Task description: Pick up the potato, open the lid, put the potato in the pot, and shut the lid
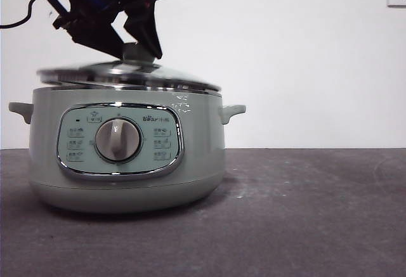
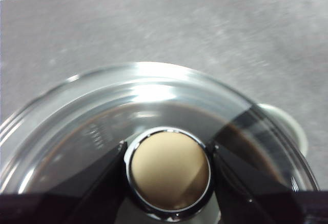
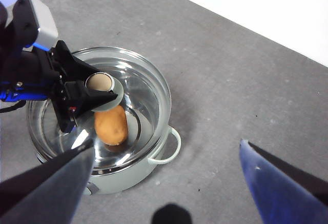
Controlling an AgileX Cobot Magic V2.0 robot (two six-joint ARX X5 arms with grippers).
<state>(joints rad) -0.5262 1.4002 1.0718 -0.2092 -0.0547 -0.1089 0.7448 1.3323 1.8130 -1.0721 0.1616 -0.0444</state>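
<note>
One pot is being shown on the dark grey table, with two small side handles, one grey dial and one chrome-framed control panel; small buttons and a line of print are being carried on that panel, but the writing is too small to be read. One glass lid is being held at the pot's rim, slightly tilted, and whether it is resting on the rim or just clear of it cannot be told. Its one round knob is being clamped between the two jaws of the left gripper. One potato is being seen through the glass, lying inside the pot. The right gripper is being kept spread wide and bare, high above the table beside the pot.
</note>
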